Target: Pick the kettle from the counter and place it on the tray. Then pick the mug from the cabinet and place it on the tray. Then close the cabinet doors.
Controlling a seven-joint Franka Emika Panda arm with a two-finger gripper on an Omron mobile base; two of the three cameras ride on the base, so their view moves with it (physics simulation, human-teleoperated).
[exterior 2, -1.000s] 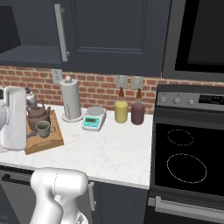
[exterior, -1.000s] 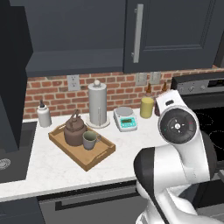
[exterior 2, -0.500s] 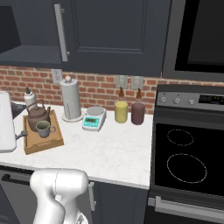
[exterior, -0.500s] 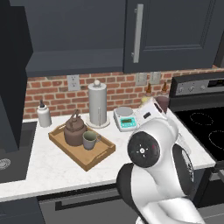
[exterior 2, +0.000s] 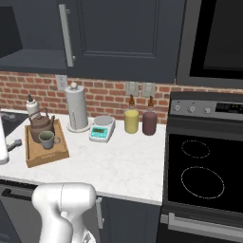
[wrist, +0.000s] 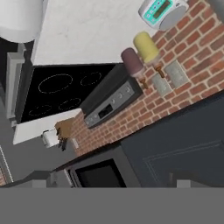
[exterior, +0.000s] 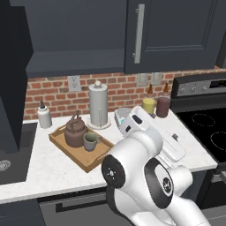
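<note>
The dark-brown kettle [exterior: 75, 133] [exterior 2: 42, 126] and the grey-green mug [exterior: 90, 141] [exterior 2: 46, 139] stand side by side on the wooden tray [exterior: 66, 152] [exterior 2: 45, 159] on the white counter [exterior: 44, 172] [exterior 2: 118, 161]. The cabinet [exterior: 75, 31] above is open: its left door [exterior: 13, 75] is swung out, and its right door [exterior: 176, 31] is shut. My gripper [wrist: 118, 181] is open and holds nothing. It faces the stove and the brick wall. My white hand [exterior: 154, 132] hangs over the counter to the right of the tray.
A paper-towel roll [exterior: 98, 106], a white bottle [exterior: 43, 117], a small scale [exterior 2: 102, 129], a yellow canister [exterior 2: 131, 121] and a maroon canister [exterior 2: 149, 123] line the back wall. The black stove [exterior 2: 199, 175] is to the right and a sink [exterior: 4, 165] to the left.
The arm has swung left and lower, away from the stove side and toward the tray end of the counter. Kettle, mug and tray have stayed put. The jaws have stayed open.
</note>
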